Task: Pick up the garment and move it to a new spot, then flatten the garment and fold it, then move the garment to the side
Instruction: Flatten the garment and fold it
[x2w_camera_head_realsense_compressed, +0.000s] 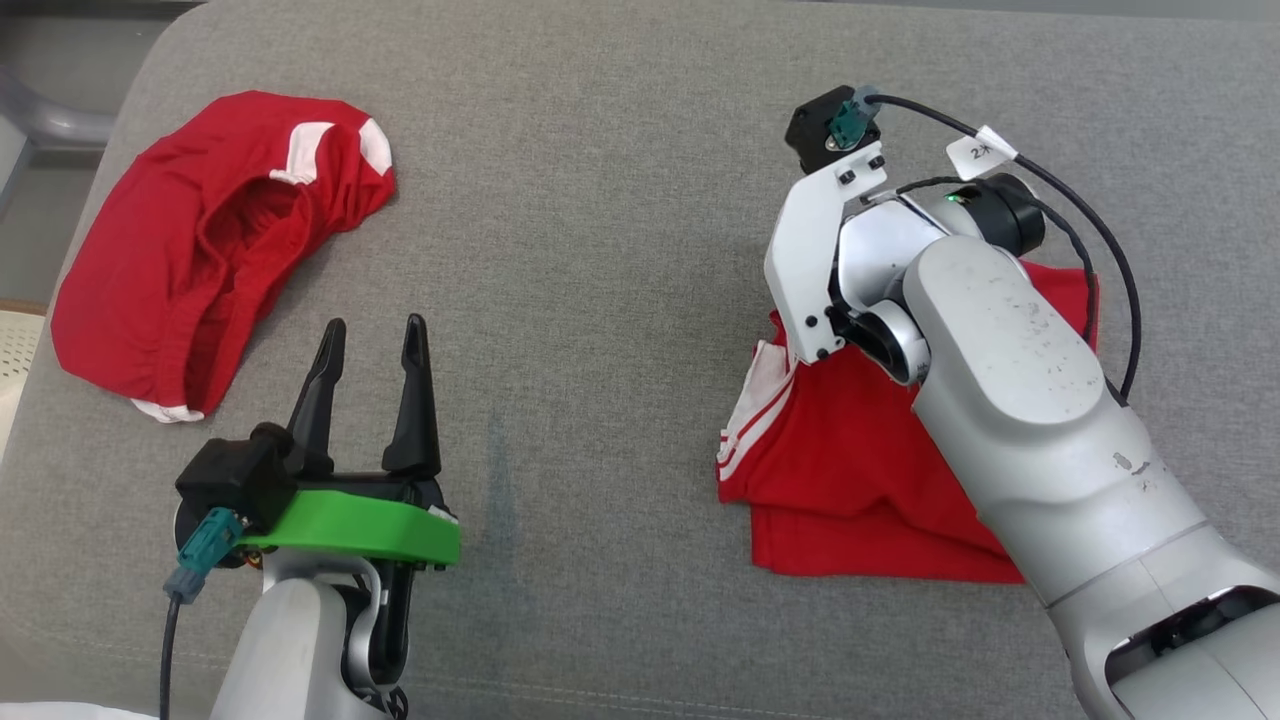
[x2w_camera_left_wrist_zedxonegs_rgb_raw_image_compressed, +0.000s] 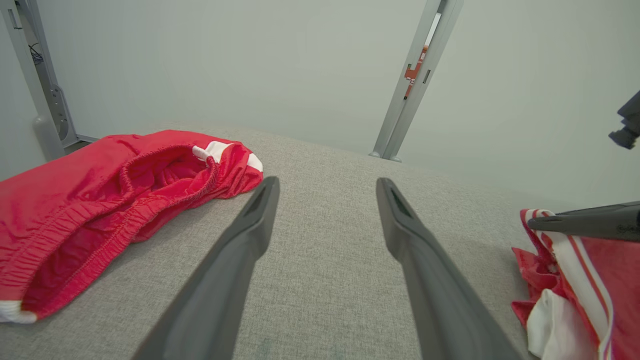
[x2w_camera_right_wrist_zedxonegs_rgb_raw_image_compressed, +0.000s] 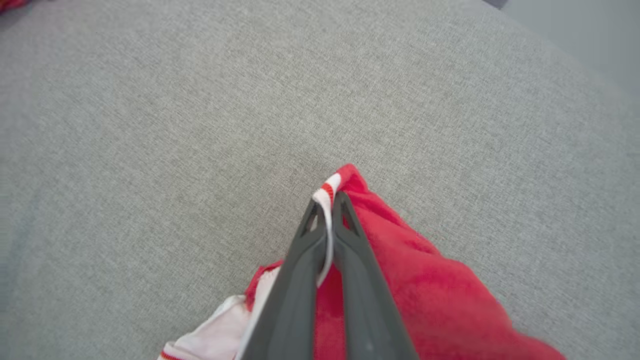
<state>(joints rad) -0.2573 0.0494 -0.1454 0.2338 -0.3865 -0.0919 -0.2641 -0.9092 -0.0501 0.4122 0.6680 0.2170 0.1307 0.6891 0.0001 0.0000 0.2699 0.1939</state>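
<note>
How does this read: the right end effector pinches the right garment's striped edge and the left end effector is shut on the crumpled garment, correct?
Not quite. The left end effector is open, holding nothing, apart from the crumpled garment, as the left wrist view shows. The right end effector does pinch the striped edge of the right garment.

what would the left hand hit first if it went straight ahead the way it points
Likely nothing: the left hand points over bare grey cushion, free to its far edge. The crumpled red shorts lie just left of that line.
</note>
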